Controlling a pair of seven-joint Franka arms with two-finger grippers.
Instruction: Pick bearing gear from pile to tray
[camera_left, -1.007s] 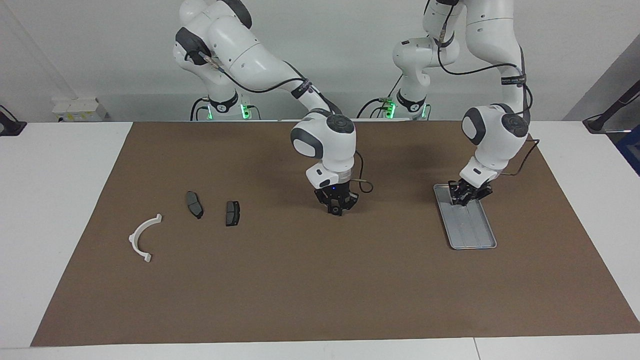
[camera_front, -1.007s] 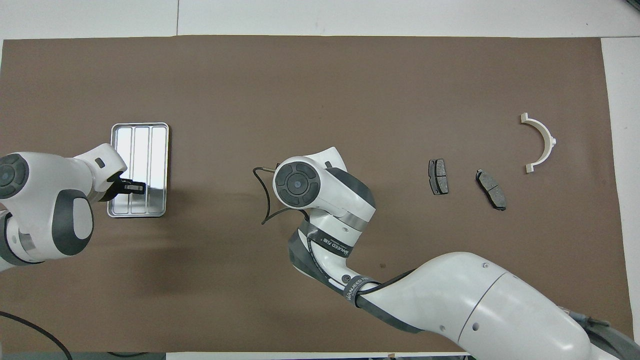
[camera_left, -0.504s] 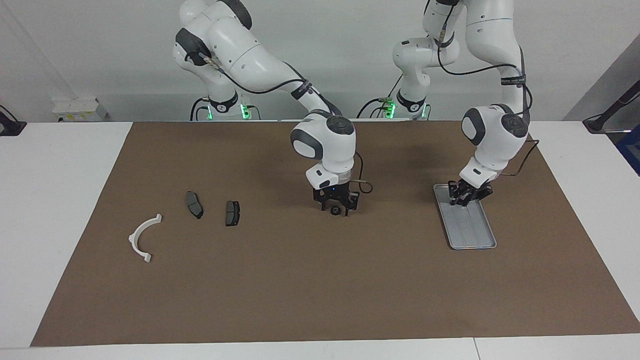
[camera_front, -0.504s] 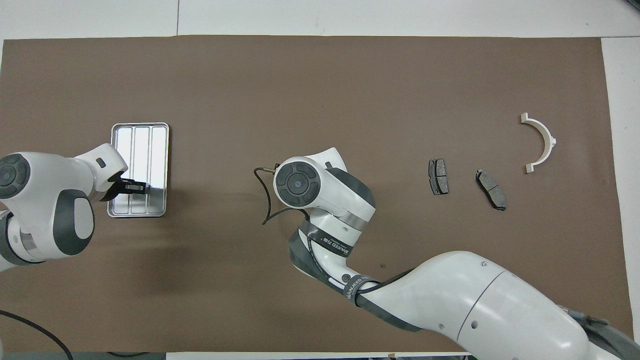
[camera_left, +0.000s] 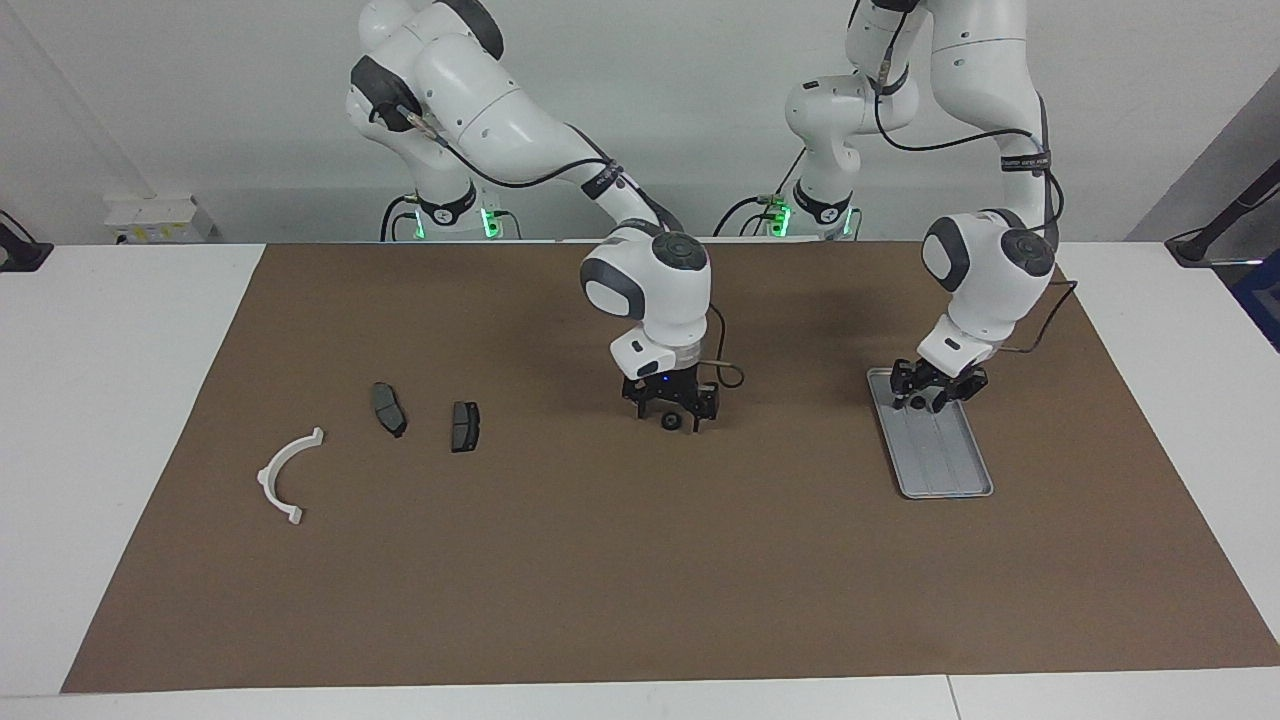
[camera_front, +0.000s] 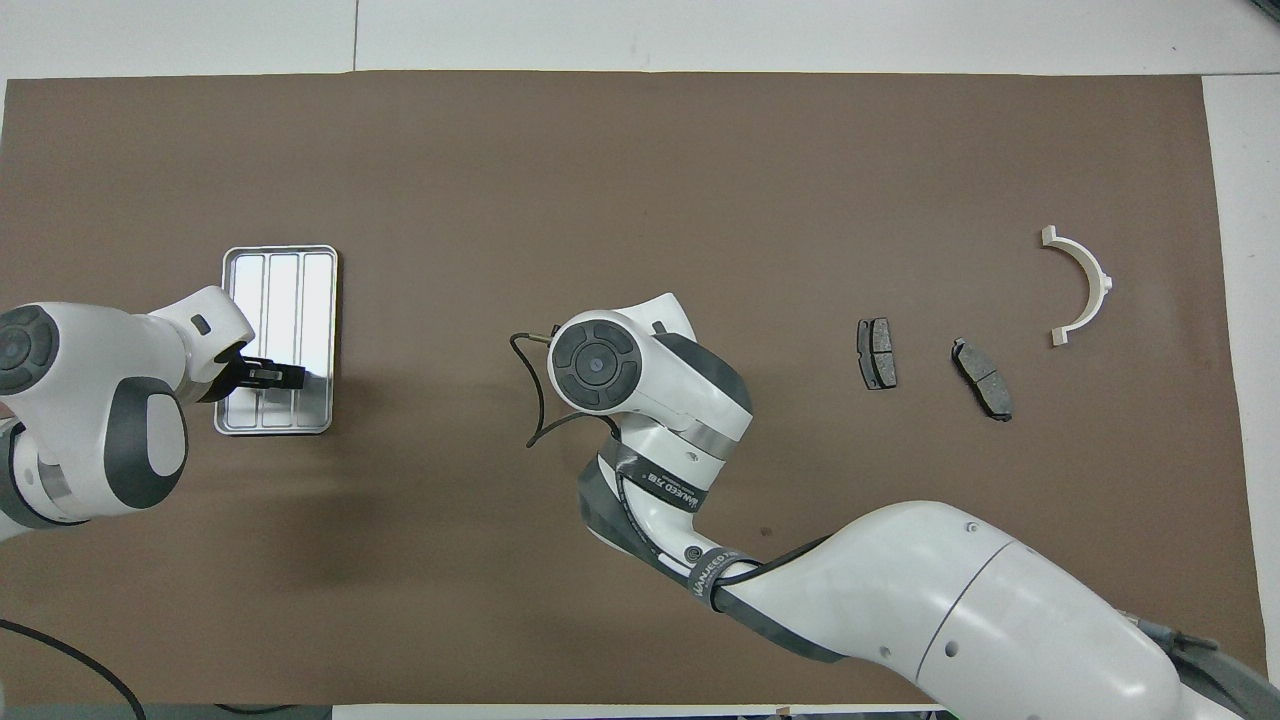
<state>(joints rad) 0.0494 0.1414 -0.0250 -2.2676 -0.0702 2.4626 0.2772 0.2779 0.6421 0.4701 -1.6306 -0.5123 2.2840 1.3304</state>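
Note:
A small black round bearing gear (camera_left: 668, 423) lies on the brown mat at the table's middle, between the spread fingertips of my right gripper (camera_left: 672, 412), which stands open just over it. In the overhead view the right wrist hides both. My left gripper (camera_left: 935, 392) (camera_front: 285, 376) hangs low over the silver tray (camera_left: 950, 470) (camera_front: 283, 270), at the tray's end nearer the robots, its fingers parted. Under it a second small black round piece (camera_left: 914, 403) shows at the tray floor.
Toward the right arm's end of the table lie a white half-ring (camera_left: 285, 478) (camera_front: 1085, 285) and two dark grey brake pads (camera_left: 389, 409) (camera_left: 465, 426). The brown mat (camera_left: 640, 580) covers most of the white table.
My right gripper opened, left the black piece on the mat and rose slightly. My left gripper's fingers spread apart over the tray.

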